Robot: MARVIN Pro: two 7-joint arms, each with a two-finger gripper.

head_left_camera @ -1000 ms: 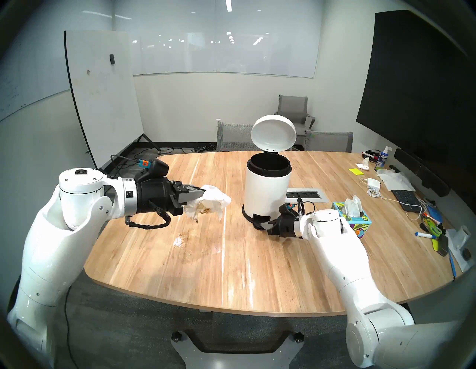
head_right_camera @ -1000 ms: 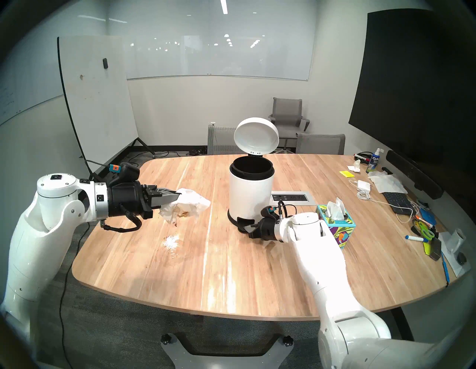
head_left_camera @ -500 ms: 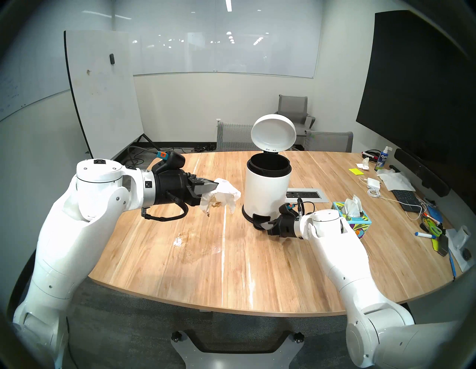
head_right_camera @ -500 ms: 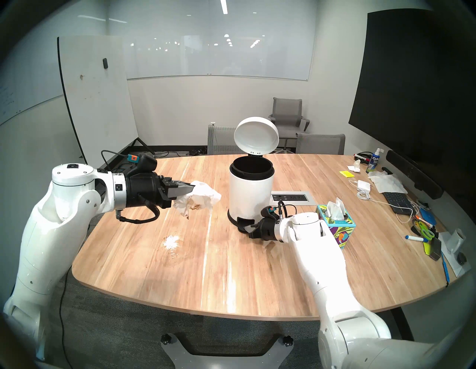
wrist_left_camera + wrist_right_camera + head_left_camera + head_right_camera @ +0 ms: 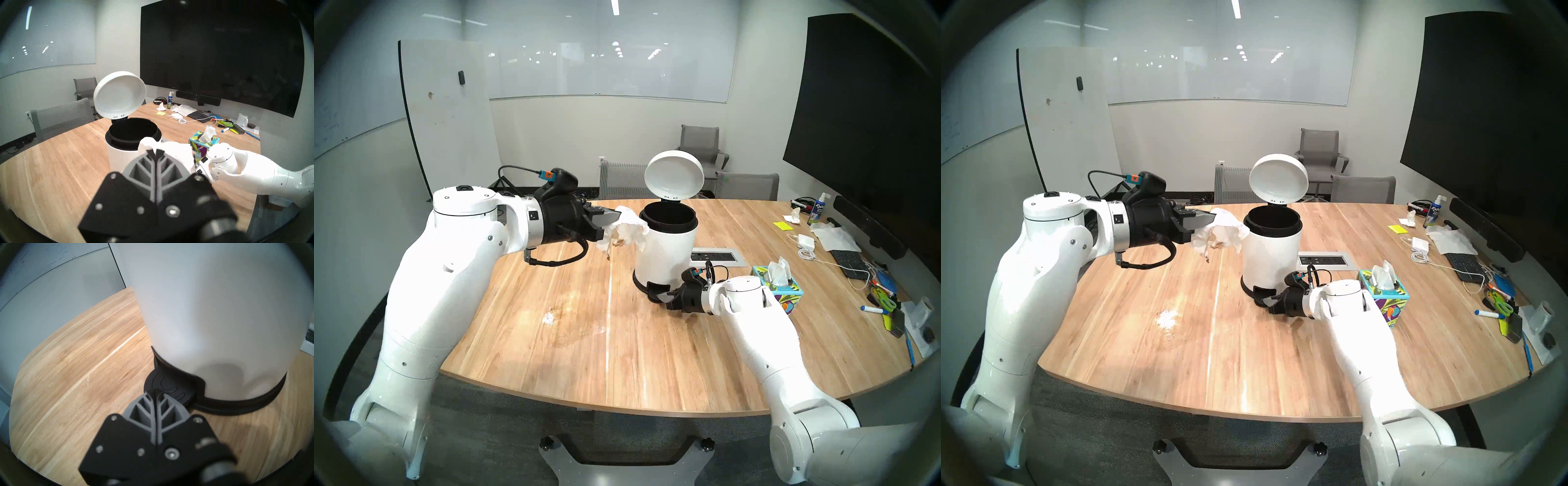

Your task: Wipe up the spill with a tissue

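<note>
My left gripper (image 5: pixel 618 216) is shut on a crumpled white tissue (image 5: pixel 630 228) with brown stains. It holds the tissue in the air at the left rim of the white pedal bin (image 5: pixel 667 253), whose lid stands open. In the left wrist view the shut fingertips (image 5: pixel 153 151) pinch the tissue (image 5: pixel 175 151) just before the bin's dark opening (image 5: pixel 132 130). The spill (image 5: pixel 551 317) is a faint wet smear with whitish flecks on the table, near of the left gripper. My right gripper (image 5: pixel 156 392) is shut and rests on the bin's black pedal (image 5: pixel 168 387).
A colourful tissue box (image 5: pixel 777 283) stands right of the bin, behind my right wrist. A power outlet panel (image 5: pixel 717 257) is set in the table. A keyboard, charger, markers, scissors and a spray bottle (image 5: pixel 818 212) crowd the right edge. Grey chairs stand behind the table.
My left arm has risen and carried the tissue right and away from me, from the table's left side to the bin's rim. The right gripper has stayed on the pedal.
</note>
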